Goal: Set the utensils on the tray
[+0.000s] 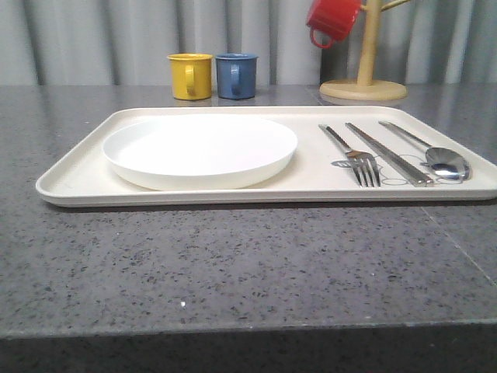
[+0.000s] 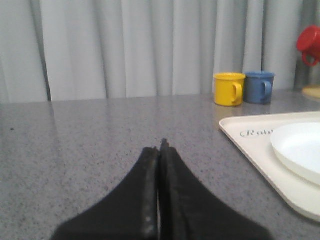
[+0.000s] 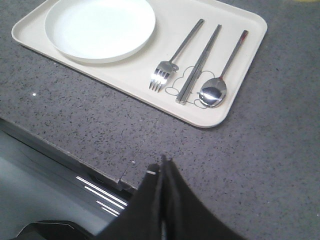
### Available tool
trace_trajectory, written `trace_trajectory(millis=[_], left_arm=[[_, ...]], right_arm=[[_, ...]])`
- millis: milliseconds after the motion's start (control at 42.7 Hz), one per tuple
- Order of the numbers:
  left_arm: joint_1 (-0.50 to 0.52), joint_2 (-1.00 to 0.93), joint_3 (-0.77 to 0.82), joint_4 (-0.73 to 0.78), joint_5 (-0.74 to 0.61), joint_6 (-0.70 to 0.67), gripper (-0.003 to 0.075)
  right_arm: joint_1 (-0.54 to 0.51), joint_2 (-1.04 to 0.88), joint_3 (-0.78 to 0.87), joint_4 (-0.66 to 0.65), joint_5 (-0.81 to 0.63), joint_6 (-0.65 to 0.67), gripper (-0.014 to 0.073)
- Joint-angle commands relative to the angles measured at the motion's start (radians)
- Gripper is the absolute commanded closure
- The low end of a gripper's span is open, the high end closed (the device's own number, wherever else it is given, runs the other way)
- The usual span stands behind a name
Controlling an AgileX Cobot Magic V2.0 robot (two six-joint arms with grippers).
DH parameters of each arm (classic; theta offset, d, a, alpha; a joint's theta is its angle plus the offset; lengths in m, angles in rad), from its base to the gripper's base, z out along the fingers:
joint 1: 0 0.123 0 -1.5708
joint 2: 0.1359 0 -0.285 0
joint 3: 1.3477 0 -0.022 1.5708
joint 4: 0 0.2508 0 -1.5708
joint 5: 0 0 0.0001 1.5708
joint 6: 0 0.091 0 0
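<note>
The cream tray [image 1: 78,183] lies across the middle of the grey table, with a round white plate [image 1: 200,150] on its left half. On its right half the fork [image 1: 353,157], chopsticks [image 1: 388,153] and spoon [image 1: 435,155] lie side by side, handles pointing away from me. The right wrist view shows the same fork [image 3: 172,61], chopsticks [image 3: 199,64] and spoon [image 3: 222,72] on the tray [image 3: 140,75]. My right gripper [image 3: 163,165] is shut and empty, over the table's near edge, well short of the tray. My left gripper [image 2: 160,148] is shut and empty, low over bare table left of the tray [image 2: 260,160].
A yellow mug [image 1: 190,75] and a blue mug [image 1: 236,74] stand behind the tray. A wooden mug tree [image 1: 365,78] with a red mug [image 1: 334,21] stands at the back right. Grey curtain closes the back. The table's front edge [image 3: 65,145] runs just under my right gripper.
</note>
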Motion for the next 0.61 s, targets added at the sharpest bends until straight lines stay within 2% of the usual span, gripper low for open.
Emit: trace_trajectory(millis=[0,586], left_arm=[[0.015,-0.025,0.014,-0.01,-0.065,-0.006,0.0741],[0.023,-0.023,0.014,-0.01,-0.051,-0.006,0.0741]], right_arm=[[0.003,0.008,-0.022,-0.003,-0.069,-0.004,0.066],[0.003,0.008,-0.022,-0.003,-0.067,-0.004,0.066]])
